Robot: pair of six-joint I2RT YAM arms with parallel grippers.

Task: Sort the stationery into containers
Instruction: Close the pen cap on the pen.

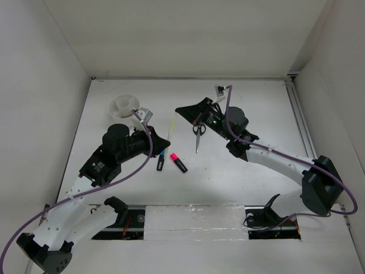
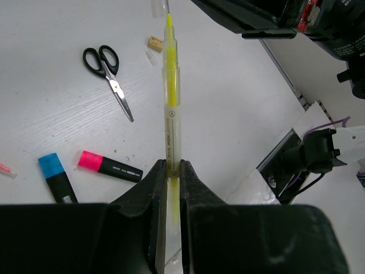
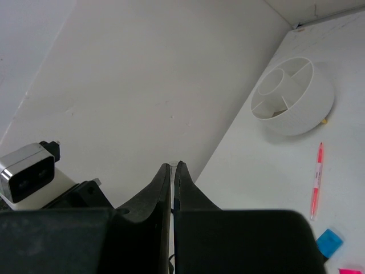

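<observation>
My left gripper (image 2: 173,164) is shut on the thin yellow pen (image 2: 171,103), which points away from it well above the table; they also show in the top view, gripper (image 1: 166,142) and pen (image 1: 171,127). My right gripper (image 1: 179,109) hovers just beyond the pen's tip. Its jaws (image 3: 172,165) are shut on a small clear piece that looks like a pen cap. The black-handled scissors (image 1: 198,134), blue-cap highlighter (image 1: 161,161) and pink-cap highlighter (image 1: 178,162) lie on the table. The tan block (image 2: 154,41) lies near the pen's tip. The pink pen (image 3: 315,180) lies near the white compartment bowl (image 1: 126,105).
White walls enclose the table on the left, back and right. A rail (image 1: 299,114) runs along the right edge. The left wrist's camera (image 1: 144,116) sits beside the bowl. The arm bases and cables fill the near edge.
</observation>
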